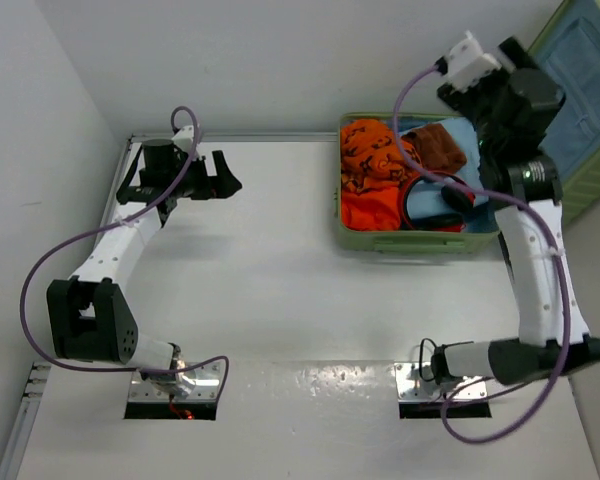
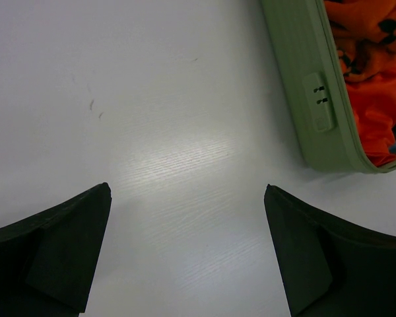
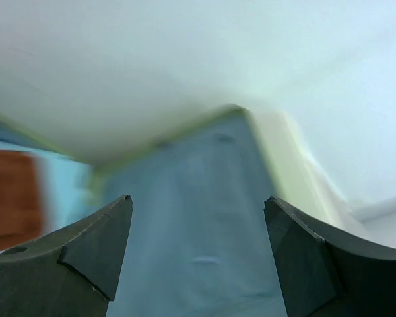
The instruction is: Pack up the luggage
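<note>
The luggage (image 1: 412,244) lies open at the table's back right, its light-green lid (image 1: 585,90) with blue lining standing up beyond it. Inside are an orange patterned garment (image 1: 373,165), a brown item (image 1: 440,145) and black-and-red headphones (image 1: 442,205). My right gripper (image 3: 197,201) is raised over the luggage's far right end. It is open and empty, facing the blurred blue lining (image 3: 198,218). My left gripper (image 2: 187,188) hovers open and empty over bare table at the back left (image 1: 224,180). The luggage's green wall (image 2: 303,86) and the orange garment (image 2: 373,59) show to its right.
The white table (image 1: 280,300) ends at a wall along the back and a rail on the left (image 1: 120,180). Both arm bases sit on metal plates at the near edge (image 1: 175,385) (image 1: 445,385), with purple cables looping off each arm.
</note>
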Motion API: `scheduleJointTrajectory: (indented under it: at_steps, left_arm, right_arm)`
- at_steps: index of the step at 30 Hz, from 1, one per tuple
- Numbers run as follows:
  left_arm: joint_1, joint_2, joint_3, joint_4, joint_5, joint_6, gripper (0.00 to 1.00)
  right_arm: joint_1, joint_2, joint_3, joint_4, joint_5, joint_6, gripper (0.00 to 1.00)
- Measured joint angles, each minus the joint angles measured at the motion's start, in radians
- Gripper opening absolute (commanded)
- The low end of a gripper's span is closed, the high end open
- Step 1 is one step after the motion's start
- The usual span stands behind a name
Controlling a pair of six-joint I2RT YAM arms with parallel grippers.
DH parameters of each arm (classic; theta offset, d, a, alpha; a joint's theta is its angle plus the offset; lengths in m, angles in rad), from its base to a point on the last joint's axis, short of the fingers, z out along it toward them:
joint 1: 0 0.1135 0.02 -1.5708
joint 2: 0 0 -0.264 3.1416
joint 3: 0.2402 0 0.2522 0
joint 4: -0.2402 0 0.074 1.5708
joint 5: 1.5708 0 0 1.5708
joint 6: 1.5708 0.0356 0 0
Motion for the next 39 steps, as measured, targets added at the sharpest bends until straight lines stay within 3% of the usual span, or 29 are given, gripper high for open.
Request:
scheduleJointTrajectory:
  at_steps: [4, 11, 19, 21, 22, 23, 24, 25, 26, 32, 34, 35, 37, 38, 39]
  left_arm:
    - [0.0, -0.002, 0.0, -0.001, 0.0, 0.002, 1.0]
    - [0.0, -0.023, -0.001, 0.0, -0.003, 0.013, 1.0]
    - [0.0, -0.023, -0.001, -0.002, -0.003, 0.012, 1.0]
    - [0.0, -0.022, -0.001, -0.002, -0.003, 0.012, 1.0]
    - [0.0, -0.021, -0.001, -0.002, -0.003, 0.011, 1.0]
    - [0.0, -0.021, -0.001, -0.002, -0.003, 0.009, 1.0]
    - [0.0, -0.021, -0.002, -0.002, -0.002, 0.007, 1.0]
    - [0.0, -0.021, -0.002, -0.002, -0.002, 0.005, 1.0]
    - [0.0, -0.021, -0.002, -0.002, -0.002, 0.004, 1.0]
    - [0.0, -0.005, -0.001, -0.001, 0.0, 0.001, 1.0]
    - [-0.001, 0.0, -0.001, -0.001, 0.0, 0.001, 1.0]
    - [-0.001, 0.002, -0.001, -0.001, 0.0, -0.001, 1.0]
    - [-0.001, 0.008, -0.001, -0.001, 0.001, -0.003, 1.0]
    - [-0.001, 0.012, 0.0, -0.001, 0.002, -0.006, 1.0]
    - [-0.001, 0.018, 0.001, 0.0, 0.004, -0.009, 1.0]
  right_arm:
    - [-0.177, 0.179, 0.136, 0.134, 0.058, -0.153, 0.78]
    - [-0.384, 0.459, 0.325, 0.132, 0.061, -0.333, 0.72]
    - [-0.536, 0.521, 0.371, 0.205, 0.022, -0.424, 0.7]
    - [-0.565, 0.522, 0.377, 0.217, 0.011, -0.428, 0.6]
    - [-0.579, 0.523, 0.382, 0.22, 0.002, -0.429, 0.46]
    - [-0.588, 0.525, 0.386, 0.221, -0.002, -0.427, 0.46]
    - [-0.597, 0.525, 0.388, 0.219, -0.014, -0.421, 0.21]
    - [-0.603, 0.525, 0.388, 0.213, -0.026, -0.42, 0.04]
    - [-0.604, 0.52, 0.381, 0.206, -0.041, -0.421, 0.0]
    - [-0.577, 0.345, 0.129, 0.262, -0.076, -0.442, 0.0]
    - [-0.515, 0.256, 0.045, 0.264, -0.063, -0.437, 0.28]
    - [-0.463, 0.217, 0.014, 0.251, -0.061, -0.416, 0.49]
    - [-0.298, 0.144, -0.021, 0.151, -0.084, -0.366, 0.63]
    - [-0.184, 0.108, -0.046, 0.09, -0.106, -0.33, 0.76]
    - [-0.061, 0.077, -0.072, 0.023, -0.151, -0.296, 0.8]
